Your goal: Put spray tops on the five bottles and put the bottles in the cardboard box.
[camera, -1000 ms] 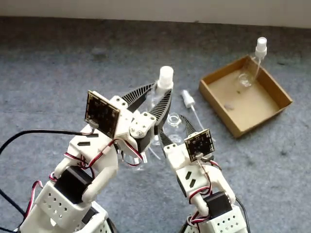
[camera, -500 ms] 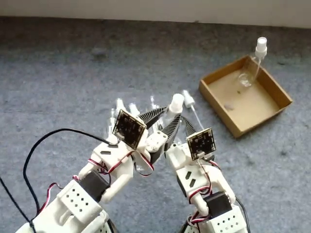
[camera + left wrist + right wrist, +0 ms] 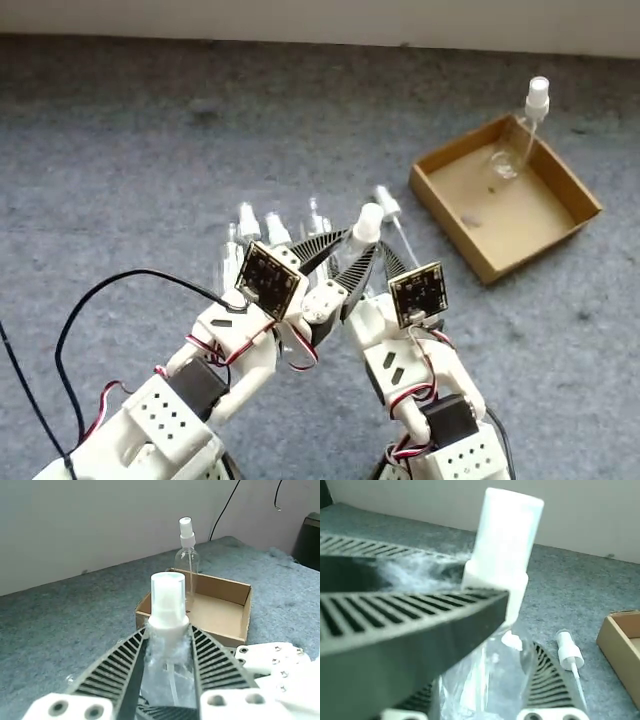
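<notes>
White spray top sits on the clear bottle mid-table, with the cardboard box at two o'clock. The left gripper is clamped just under the top's collar, and the right gripper is clamped on the bottle's body. Best hold the bottle steady and press the collar squarely down. A second ago the top hung farther toward twelve o'clock, and the bottle's mouth was bare.

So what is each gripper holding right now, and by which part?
Left gripper clamps the spray top just under its white collar; right gripper holds the clear bottle around its body.
</notes>
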Motion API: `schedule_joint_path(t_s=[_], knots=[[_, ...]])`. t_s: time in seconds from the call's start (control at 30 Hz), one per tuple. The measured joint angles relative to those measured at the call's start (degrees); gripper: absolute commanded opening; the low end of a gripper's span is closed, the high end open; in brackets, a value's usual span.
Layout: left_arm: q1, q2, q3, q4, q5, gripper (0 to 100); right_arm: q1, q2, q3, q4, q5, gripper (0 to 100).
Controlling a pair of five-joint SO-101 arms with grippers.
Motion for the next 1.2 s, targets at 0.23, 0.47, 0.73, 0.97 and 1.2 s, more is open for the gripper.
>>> schedule_joint_path(t_s=[0.23, 0.47, 0.73, 0.97, 1.2], knots=[[0.0, -0.79, 2.37, -0.35, -0.09, 1, -0.26, 0.0, 0.0, 0.0, 0.0, 7.4], [0.0, -0.79, 2.46, -0.53, -0.09, 1, -0.09, 0.0, 0.0, 0.0, -0.26, 7.4], [0.09, -0.79, 2.46, -0.44, -0.09, 1, -0.09, 0.0, 0.0, 0.0, -0.35, 7.4], [0.09, -0.79, 2.46, -0.44, 0.0, 1, -0.09, 0.0, 0.0, 0.0, -0.35, 7.4], [-0.88, -0.79, 2.46, -0.44, 0.0, 8, -0.09, 0.0, 0.0, 0.0, -0.35, 7.4]])
